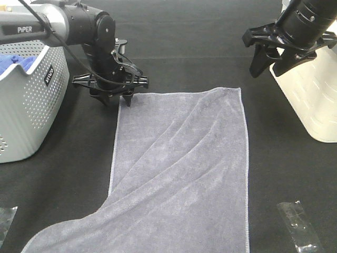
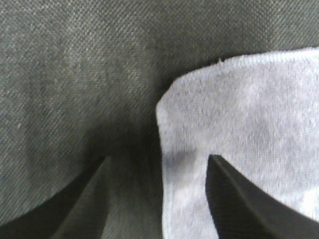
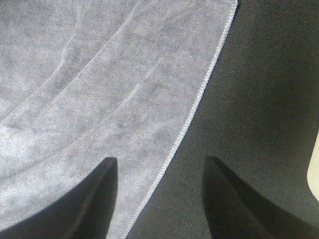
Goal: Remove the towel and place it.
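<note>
Two pairs of jaws stand over the far end of the towel (image 1: 181, 168), which lies spread flat on the dark surface (image 1: 189, 42), outside both baskets, with long creases running along it.

The left jaws are down at the surface, parted, with nothing gripped. The towel's far corner (image 2: 199, 99) lies in the gap between them, one jaw over the cloth and the other over bare surface. The likely failure here is a thin bite. Closing on cloth that lies flat, the tips may skate across the pile and catch only the hem, or nothing, and the corner would slip free on the lift. The surface looks woven, so a low pinch might also nip that covering along with the towel.

The right jaws hang well above the surface, parted and empty. The towel's side hem (image 3: 199, 94) passes under their gap, with cloth beneath one jaw and bare surface beneath the other. If they come down off that line they may close beside the hem. If only one corner gets taken, the long towel would probably hang skewed and drag. The white basket (image 1: 310, 105) sits just outside the right jaws, so a careless descent could knock it. The grey basket (image 1: 26, 105) with its blue cloth (image 1: 13, 60) stands outside the left jaws.
</note>
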Tool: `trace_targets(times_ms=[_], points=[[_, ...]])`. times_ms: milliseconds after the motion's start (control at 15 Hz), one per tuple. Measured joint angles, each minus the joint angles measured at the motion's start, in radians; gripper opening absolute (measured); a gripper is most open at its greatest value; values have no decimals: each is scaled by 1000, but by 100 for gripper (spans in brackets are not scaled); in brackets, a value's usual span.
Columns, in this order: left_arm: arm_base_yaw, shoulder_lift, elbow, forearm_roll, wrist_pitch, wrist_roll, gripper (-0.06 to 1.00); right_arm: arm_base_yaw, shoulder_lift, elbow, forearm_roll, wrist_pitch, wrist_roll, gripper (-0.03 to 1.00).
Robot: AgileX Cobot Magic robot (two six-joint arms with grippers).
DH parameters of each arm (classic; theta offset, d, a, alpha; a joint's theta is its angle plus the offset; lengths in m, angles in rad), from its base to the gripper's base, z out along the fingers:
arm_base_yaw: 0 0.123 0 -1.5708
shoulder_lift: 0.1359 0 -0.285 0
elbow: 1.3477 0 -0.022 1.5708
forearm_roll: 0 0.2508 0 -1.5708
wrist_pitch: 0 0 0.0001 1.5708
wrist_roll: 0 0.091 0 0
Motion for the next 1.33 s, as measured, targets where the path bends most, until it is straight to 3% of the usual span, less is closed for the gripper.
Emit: trace_targets(times_ms=[333, 733, 1067, 1333], points=[[0, 27, -6, -1, -78, 0, 50, 0, 2, 0, 0, 0, -2, 50], [0, 27, -10, 32, -126, 11, 2, 0, 2, 0, 0, 1, -2, 50], [0, 20, -15, 55, -120, 80, 0, 0, 2, 0, 2, -1, -2, 50], [0, -27, -40, 190, -91, 75, 0, 0, 12, 0, 87, -137, -55, 50]])
